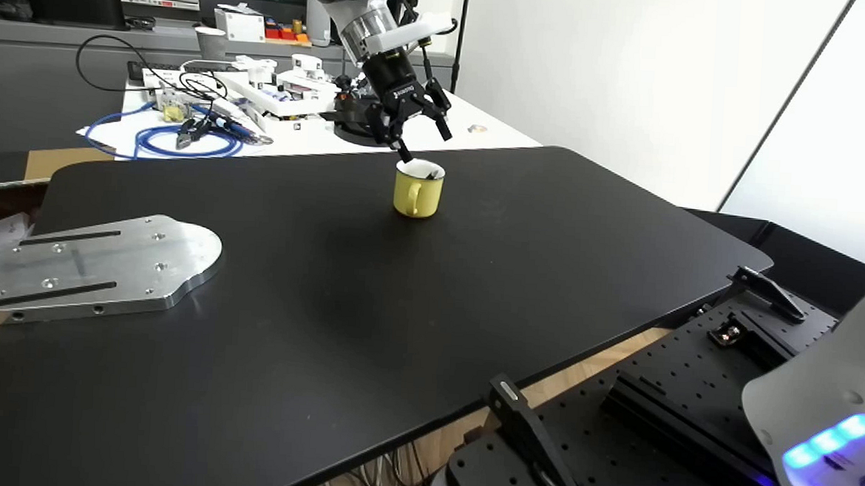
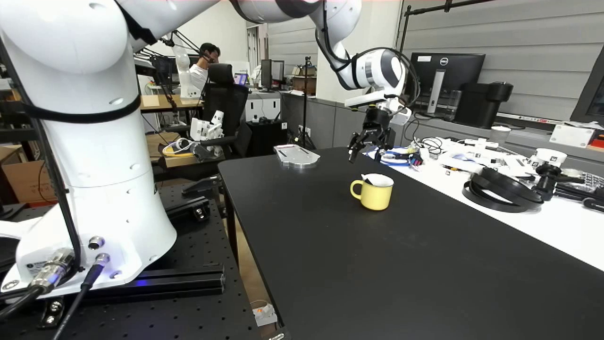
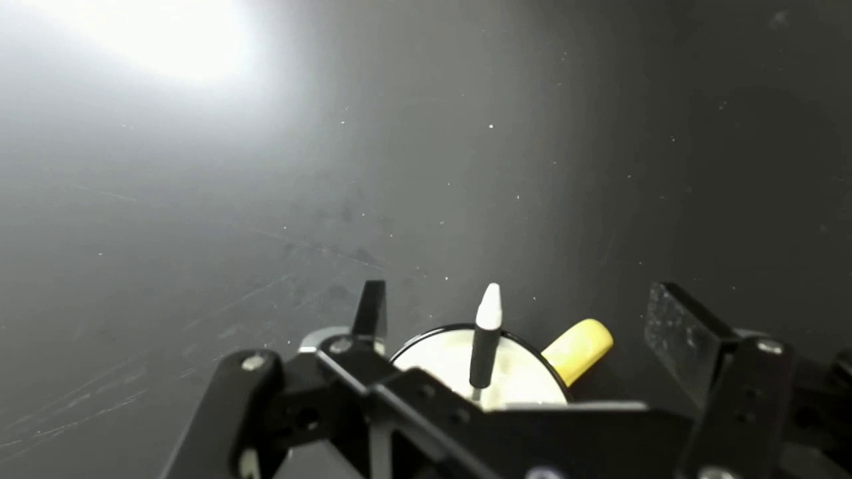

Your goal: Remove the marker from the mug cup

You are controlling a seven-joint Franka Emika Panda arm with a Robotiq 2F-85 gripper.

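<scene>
The marker (image 3: 488,339) stands in the mug cup (image 1: 418,190), beneath the gripper (image 3: 519,289). Its long axis is tilted rather than upright. In the wrist view it runs nearly from bottom to top, with a slight lean to the right, across the line that joins the two fingertips. The white, tapered end points out of the mug cup, past the rim and away from the gripper's body; a black section sits below it, and the lower end is lost behind the gripper.

The fingers (image 3: 680,332) are spread wide, holding nothing, and stand apart from both the marker and the mug cup. Seen from the wrist, the marker falls between them, nearer the finger on the left of that view. The handle (image 3: 578,349) of the mug cup points toward the finger on the right. How high the fingertips are over the rim I cannot tell.

In both exterior views the mug cup stands upright on the black tabletop (image 1: 312,288), near the fingertips. In an exterior view a metal plate (image 1: 98,262) lies at the tabletop's edge, well apart from the gripper, and a white table (image 1: 493,136) stretches behind the gripper.
</scene>
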